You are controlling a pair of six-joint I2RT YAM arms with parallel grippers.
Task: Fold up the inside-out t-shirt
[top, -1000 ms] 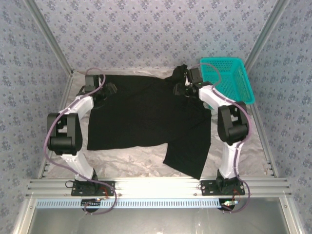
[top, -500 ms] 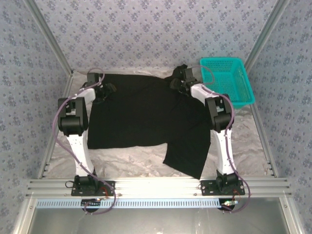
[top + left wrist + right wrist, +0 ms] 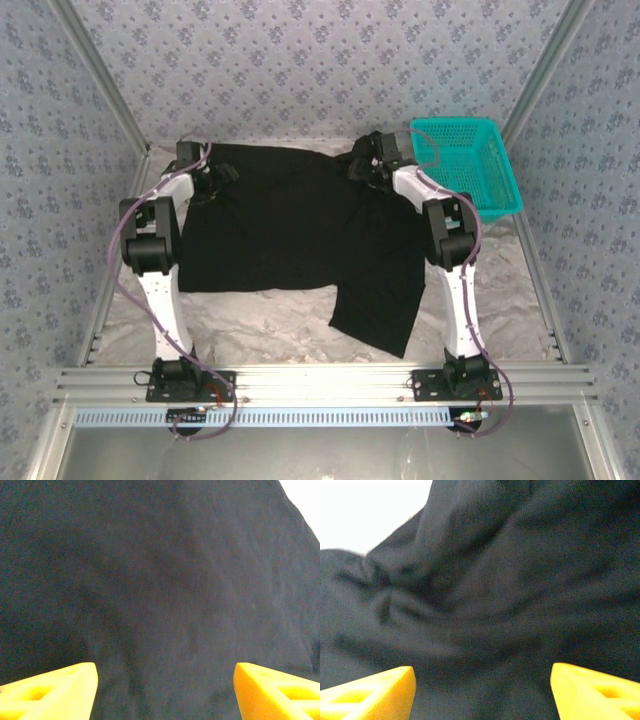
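- Spread mostly flat on the crumpled pale sheet covering the table (image 3: pixel 270 322): a black soft cloth short-sleeved t-shirt (image 3: pixel 290 230), plain dark side up, with one long flap reaching toward the near edge on the right.
- Down at the shirt's far left corner: the left two-finger gripper (image 3: pixel 208 185), low over the cloth.
- In the left wrist view: yellow wedge-shaped fingers (image 3: pixel 55 690) standing wide apart, with nothing clamped between them. Smooth, nearly unwrinkled black fabric lies directly beneath and ahead of the gripper, with a sliver of pale surface past its upper right.
- Down at the shirt's far right corner: the right two-finger gripper (image 3: pixel 362 170), over a bunched-up part of the cloth.
- In the right wrist view: yellow fingers (image 3: pixel 600 695) likewise held wide apart, gripping nothing. Rumpled folds and a knotted-looking pucker of black fabric lie just ahead and to the left of the gripper, with bright pale background beyond them at upper left.
- Just to the right of the right gripper: a teal plastic mesh basket (image 3: pixel 455 126), rectangular, at the table's far right corner.
- Around the workspace on three sides: blue floral-patterned walls (image 3: pixel 320 70).
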